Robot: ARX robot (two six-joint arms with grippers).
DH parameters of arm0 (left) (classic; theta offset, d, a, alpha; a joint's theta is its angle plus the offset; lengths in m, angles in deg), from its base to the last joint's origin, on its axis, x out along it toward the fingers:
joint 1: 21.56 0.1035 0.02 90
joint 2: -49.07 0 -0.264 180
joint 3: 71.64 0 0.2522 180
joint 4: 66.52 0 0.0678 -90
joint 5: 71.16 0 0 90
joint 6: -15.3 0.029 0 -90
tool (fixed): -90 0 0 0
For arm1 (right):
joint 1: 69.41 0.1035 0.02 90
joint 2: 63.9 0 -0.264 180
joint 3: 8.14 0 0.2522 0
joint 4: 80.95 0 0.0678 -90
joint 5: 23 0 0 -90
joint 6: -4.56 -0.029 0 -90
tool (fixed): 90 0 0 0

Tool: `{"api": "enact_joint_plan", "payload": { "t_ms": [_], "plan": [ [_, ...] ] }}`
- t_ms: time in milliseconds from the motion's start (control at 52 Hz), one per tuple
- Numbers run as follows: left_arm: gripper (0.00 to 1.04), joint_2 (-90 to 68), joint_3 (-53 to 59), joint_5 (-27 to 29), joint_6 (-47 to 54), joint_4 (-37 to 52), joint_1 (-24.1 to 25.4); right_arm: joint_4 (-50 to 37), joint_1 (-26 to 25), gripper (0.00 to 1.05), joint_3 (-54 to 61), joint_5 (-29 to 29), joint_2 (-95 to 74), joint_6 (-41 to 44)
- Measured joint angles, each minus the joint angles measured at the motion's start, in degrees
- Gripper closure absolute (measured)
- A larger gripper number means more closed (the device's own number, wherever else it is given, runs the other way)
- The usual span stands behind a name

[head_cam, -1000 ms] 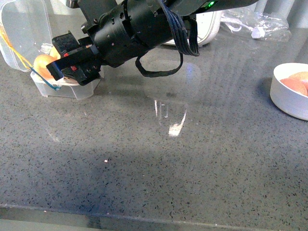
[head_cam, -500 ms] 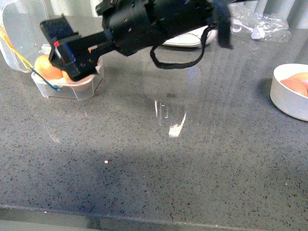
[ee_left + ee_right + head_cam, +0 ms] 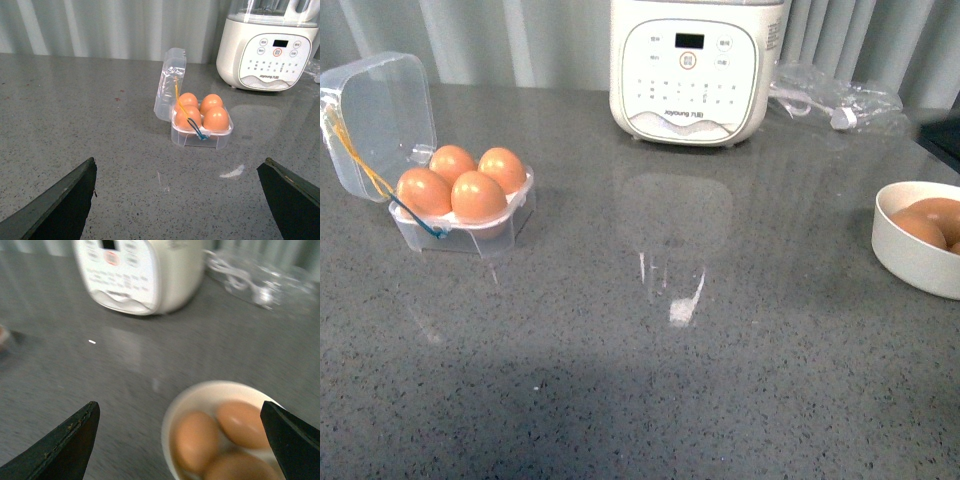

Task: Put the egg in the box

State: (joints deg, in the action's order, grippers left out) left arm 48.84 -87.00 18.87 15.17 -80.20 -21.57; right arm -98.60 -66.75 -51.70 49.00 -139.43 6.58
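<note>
The right arm, which hung over the box (image 3: pixel 470 238) half a second ago, has swung away to the right edge of the front view, and all four slots now hold an egg. By my reading the task is as good as done: no slot is left to fill, and only the lid, standing open at the box's 9 o'clock side, might want closing.

The egg (image 3: pixel 478 196), most likely the one in the near slot at the box's 3 o'clock side, sits upright in its cup, smooth, orange-brown and uncracked as far as shows. It touches its neighbours and looks just like them. The box stands at 10 o'clock on the counter, with yellow and blue bands trailing at its lid side.

The left gripper (image 3: pixel 177 162) has its fingers wide apart with nothing between them, facing the box from well off. The right gripper (image 3: pixel 180 405) is likewise spread and empty, above the bowl (image 3: pixel 910 265) of spare eggs at 3 o'clock.
</note>
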Motion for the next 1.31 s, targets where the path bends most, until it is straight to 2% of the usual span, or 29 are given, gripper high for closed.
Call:
{"api": "enact_joint_plan", "payload": {
  "t_ms": [154,250,308,385,519,827,1000,1250,1308],
  "plan": [
    [0.07,0.00,0.00,0.00,0.00,0.00,0.00,4.98,-12.68,0.07,4.70,-1.84,8.39,3.02],
    [0.07,0.00,0.00,0.00,0.00,0.00,0.00,8.37,-23.39,0.08,4.63,-4.98,15.43,5.03],
    [0.07,0.00,0.00,0.00,0.00,0.00,0.00,1.90,-28.20,0.20,7.10,-7.93,18.86,2.14],
    [0.07,0.00,0.00,-0.02,0.00,0.00,0.00,4.20,-30.69,0.32,9.57,-9.77,25.33,0.22],
    [0.07,0.02,0.00,0.00,0.00,0.00,0.00,6.97,-28.94,0.52,13.94,-7.08,34.71,-0.96],
    [0.07,0.02,0.00,0.00,0.00,0.00,0.00,10.03,-18.51,1.02,21.53,3.08,45.22,-1.31],
    [0.07,0.02,0.00,0.00,0.00,0.00,0.00,12.31,-13.51,1.02,24.26,7.58,50.51,-1.42],
    [0.07,0.02,0.00,0.00,0.00,0.00,0.00,14.99,-9.73,1.02,26.16,11.37,55.25,-1.42],
    [0.07,0.02,0.00,0.00,0.00,0.00,0.00,15.98,-6.27,1.02,26.56,16.33,56.59,-1.44]
  ]
}}
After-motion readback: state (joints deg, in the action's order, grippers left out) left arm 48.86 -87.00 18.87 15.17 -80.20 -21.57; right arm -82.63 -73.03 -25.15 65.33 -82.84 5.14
